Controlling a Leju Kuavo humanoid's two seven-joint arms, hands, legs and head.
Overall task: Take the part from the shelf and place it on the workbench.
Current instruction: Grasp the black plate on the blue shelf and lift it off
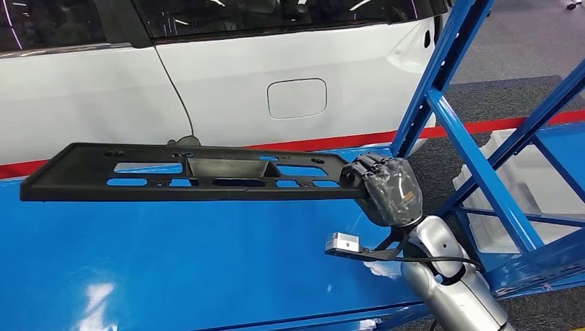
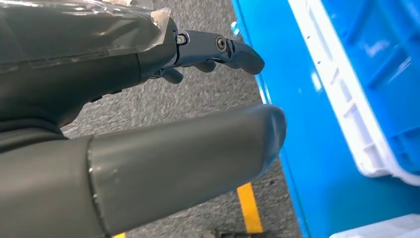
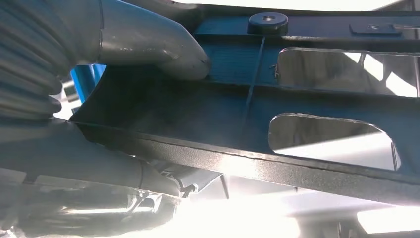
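Observation:
A long black plastic part [image 1: 193, 172] with several slots hangs level above the blue workbench [image 1: 172, 269]. My right hand [image 1: 386, 186] grips its right end, thumb on the underside and fingers over the top, as the right wrist view shows on the part [image 3: 277, 124] beside my right hand [image 3: 124, 99]. My left hand [image 2: 148, 114] hangs over grey floor beside a blue surface, its fingers apart and holding nothing.
A white car body [image 1: 241, 76] stands behind the workbench. The blue shelf frame [image 1: 469, 138] rises at the right with white foam [image 1: 524, 179] behind it. A red line [image 1: 483, 127] runs along the floor. A yellow floor mark [image 2: 250, 208] lies below my left hand.

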